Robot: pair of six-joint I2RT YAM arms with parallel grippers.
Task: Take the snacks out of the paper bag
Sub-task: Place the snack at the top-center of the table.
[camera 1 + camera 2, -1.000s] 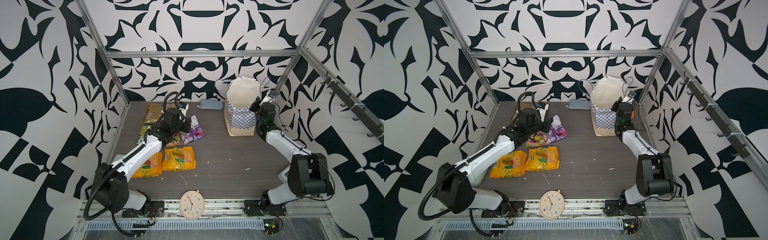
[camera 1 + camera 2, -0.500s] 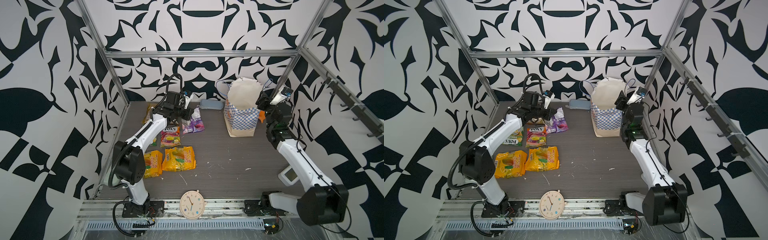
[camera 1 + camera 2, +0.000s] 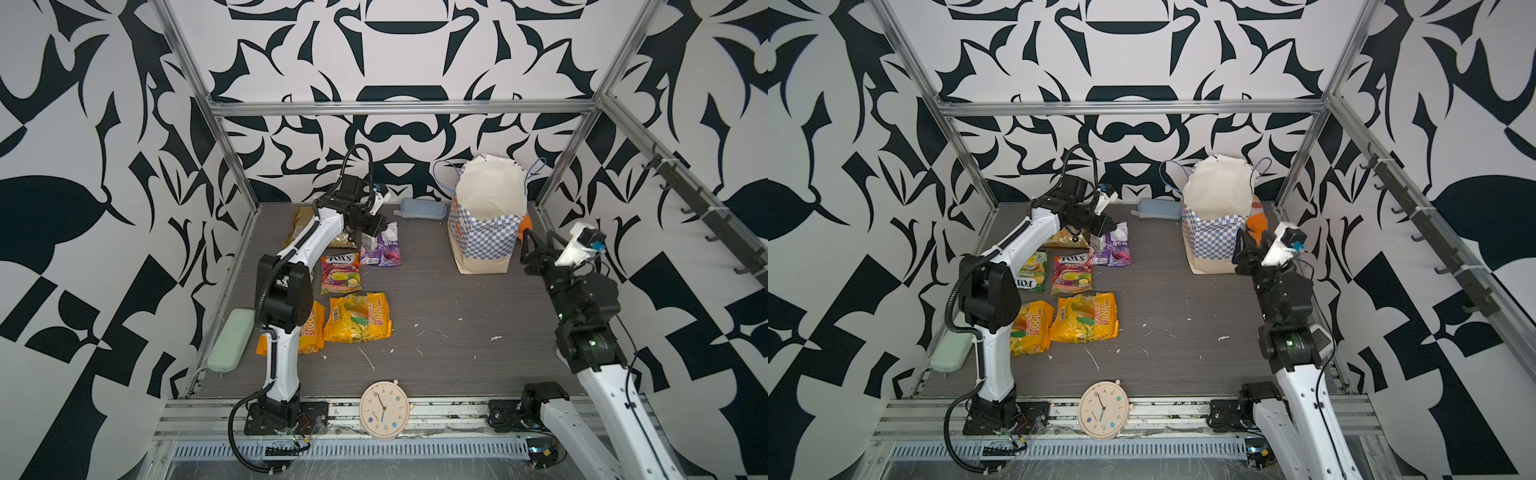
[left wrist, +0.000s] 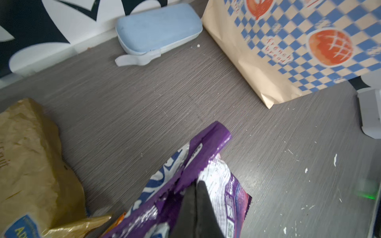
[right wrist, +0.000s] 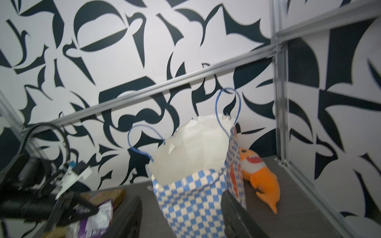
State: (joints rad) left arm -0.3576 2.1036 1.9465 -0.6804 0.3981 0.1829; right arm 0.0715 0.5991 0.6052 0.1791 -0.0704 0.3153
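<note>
overhead, in both top views, paper bag point(image 3: 484, 237) stands upright at desk point(image 3: 436, 299) rear; snacks point(image 3: 357, 318) lie outside it. left wrist: left fingers point(image 4: 195, 212) clamped on purple packet point(image 4: 206, 148). right wrist: right fingers point(image 5: 237, 214) apart, empty, near bag.

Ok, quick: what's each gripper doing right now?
Left gripper: closed on the purple packet.
Right gripper: open, holding nothing.
</note>
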